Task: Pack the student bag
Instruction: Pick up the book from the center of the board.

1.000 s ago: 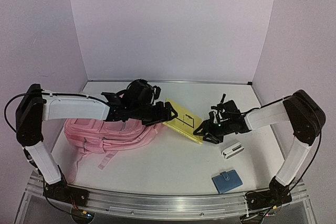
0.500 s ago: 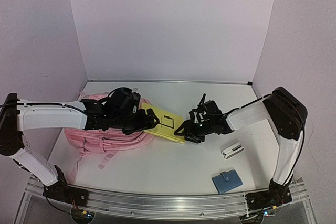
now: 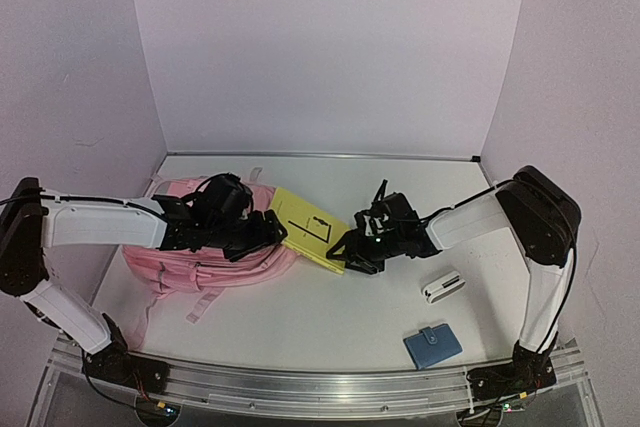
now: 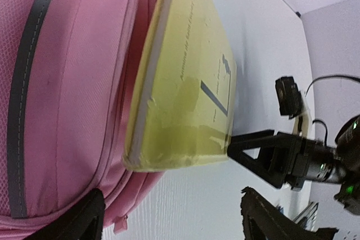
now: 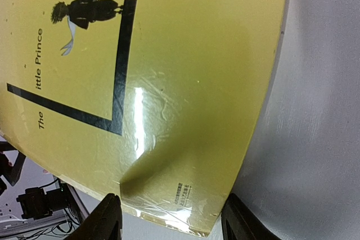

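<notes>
The student bag [image 3: 190, 259] is a big pink backpack lying flat at the left of the table; its pink side with a grey strip fills the left wrist view [image 4: 67, 82]. A yellow book [image 3: 303, 227] leans with its left end against the bag's right edge [image 4: 185, 94]. My right gripper [image 3: 346, 250] is shut on the book's near right corner [image 5: 191, 212], one finger against each edge. My left gripper [image 3: 272, 231] hangs open over the bag's right edge beside the book, with only table and a bag edge between its fingers [image 4: 177, 223].
A small white case [image 3: 442, 287] lies right of the book. A blue wallet [image 3: 432, 345] sits near the front edge. Purple walls close the table at the back and on both sides.
The right gripper has carried the book leftward until its end rests on the bag. The left gripper has drawn back to the left over the bag.
</notes>
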